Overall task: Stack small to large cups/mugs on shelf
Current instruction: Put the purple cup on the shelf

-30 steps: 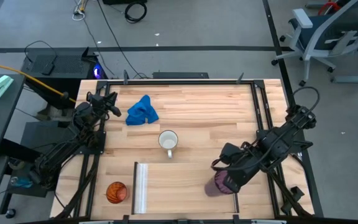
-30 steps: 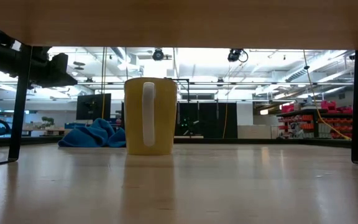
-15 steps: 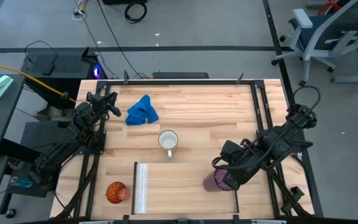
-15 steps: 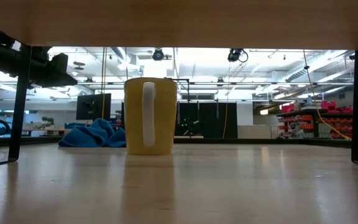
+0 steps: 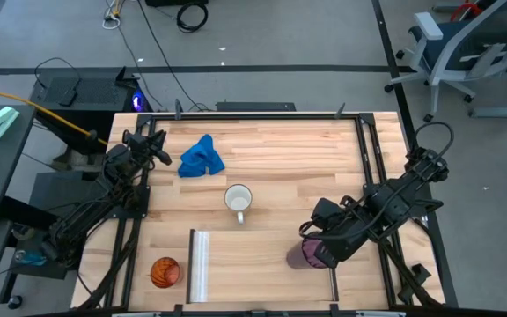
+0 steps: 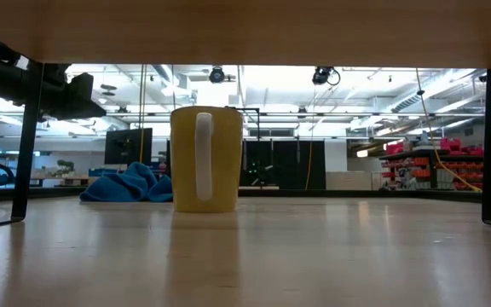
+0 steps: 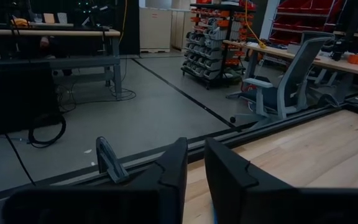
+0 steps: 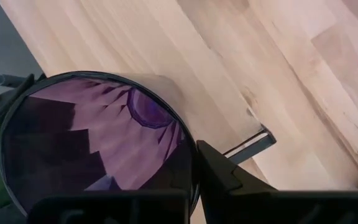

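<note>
My right gripper (image 5: 311, 248) is shut on the translucent purple tumbler (image 5: 303, 256) over the light-wood shelf panel (image 5: 262, 264), close to its thin dark rail (image 5: 334, 283). The right wrist view looks into the tumbler's mouth (image 8: 98, 143). The white handled mug (image 5: 238, 200) stands upright on the table beyond the shelf; it also shows in the low view (image 6: 205, 159). The small orange cup (image 5: 165, 271) stands left of the silver rail (image 5: 201, 264). My left gripper (image 5: 154, 146) waits shut at the far left (image 7: 195, 168). My right gripper holds the tumbler at its rim (image 8: 188, 146). One finger (image 8: 219, 177) lies against the outside of the wall; the other finger is inside the tumbler's mouth. The fingers slant down from the table's right side. The tumbler is tilted, mouth toward the gripper; whether its base touches the shelf I cannot tell.
A crumpled blue cloth (image 5: 201, 157) lies at the far left of the table, also in the low view (image 6: 130, 183). Black frame rails (image 5: 363, 150) run along the table's edges. Bare shelf wood lies between the silver rail and the tumbler.
My right gripper has drifted slightly toward the table's left with the purple tumbler, still shut on it. The mug, orange cup, cloth and left arm have stayed where they were.
</note>
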### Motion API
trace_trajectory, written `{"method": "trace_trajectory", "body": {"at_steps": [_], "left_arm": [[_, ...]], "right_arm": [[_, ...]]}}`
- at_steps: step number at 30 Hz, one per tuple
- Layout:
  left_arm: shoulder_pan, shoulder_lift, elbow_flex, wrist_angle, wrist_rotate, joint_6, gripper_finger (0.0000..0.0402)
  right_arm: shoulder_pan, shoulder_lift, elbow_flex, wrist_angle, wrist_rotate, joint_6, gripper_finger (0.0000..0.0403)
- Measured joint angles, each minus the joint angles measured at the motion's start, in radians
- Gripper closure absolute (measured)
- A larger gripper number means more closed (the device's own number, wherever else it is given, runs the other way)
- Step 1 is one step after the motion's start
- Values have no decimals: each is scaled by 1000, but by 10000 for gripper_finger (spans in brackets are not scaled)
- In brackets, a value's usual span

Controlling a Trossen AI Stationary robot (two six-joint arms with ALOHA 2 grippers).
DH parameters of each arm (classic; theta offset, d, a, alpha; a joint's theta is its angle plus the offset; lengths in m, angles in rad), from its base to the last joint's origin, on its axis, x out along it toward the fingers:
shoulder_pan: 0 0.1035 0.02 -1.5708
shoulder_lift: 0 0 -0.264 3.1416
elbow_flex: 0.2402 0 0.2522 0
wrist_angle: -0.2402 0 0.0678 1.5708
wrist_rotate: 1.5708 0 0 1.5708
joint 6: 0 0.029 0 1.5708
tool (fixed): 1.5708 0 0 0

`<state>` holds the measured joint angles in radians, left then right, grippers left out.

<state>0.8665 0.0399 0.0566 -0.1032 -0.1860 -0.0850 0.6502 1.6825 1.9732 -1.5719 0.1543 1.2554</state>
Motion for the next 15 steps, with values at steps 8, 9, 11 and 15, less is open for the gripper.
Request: {"method": "trace_trajectory", "body": {"at_steps": [8,9,11,15], "left_arm": [[0,0,0,-1,0,2,331],[0,0,0,-2,0,2,332],[0,0,0,-2,0,3,334],[0,0,0,-2,0,2,333]], "right_arm": [[0,0,0,0,10,2,370],[0,0,0,0,10,2,367],[0,1,0,0,10,2,361],[0,1,0,0,9,9,346]]}}
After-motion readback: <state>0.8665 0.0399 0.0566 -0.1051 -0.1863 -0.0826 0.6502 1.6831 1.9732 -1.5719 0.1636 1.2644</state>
